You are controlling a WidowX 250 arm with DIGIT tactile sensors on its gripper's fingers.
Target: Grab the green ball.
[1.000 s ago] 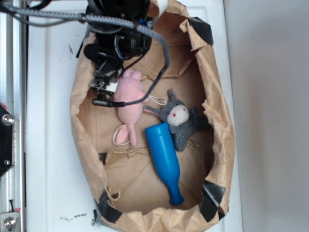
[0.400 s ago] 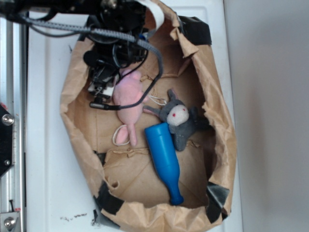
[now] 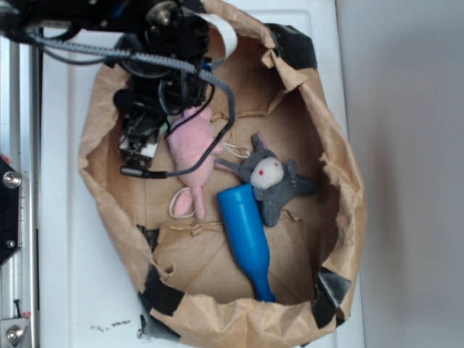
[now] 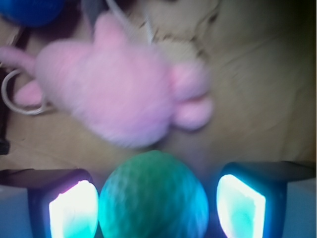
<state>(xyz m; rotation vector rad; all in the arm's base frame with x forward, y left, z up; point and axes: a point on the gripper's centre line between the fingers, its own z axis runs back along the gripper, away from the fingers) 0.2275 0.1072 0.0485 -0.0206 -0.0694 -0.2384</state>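
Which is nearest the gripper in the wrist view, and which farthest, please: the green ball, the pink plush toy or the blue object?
1. Green ball: between the fingers of the gripper.
2. Pink plush toy: just beyond the ball.
3. Blue object: far top-left corner.

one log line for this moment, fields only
phase: closing in | tool: open, fingers either side of green ball | contact: cannot tell | pink plush toy: just beyond ball | site: paper bag

Green ball [image 4: 152, 197] (blurred) runs off the wrist view's bottom edge.
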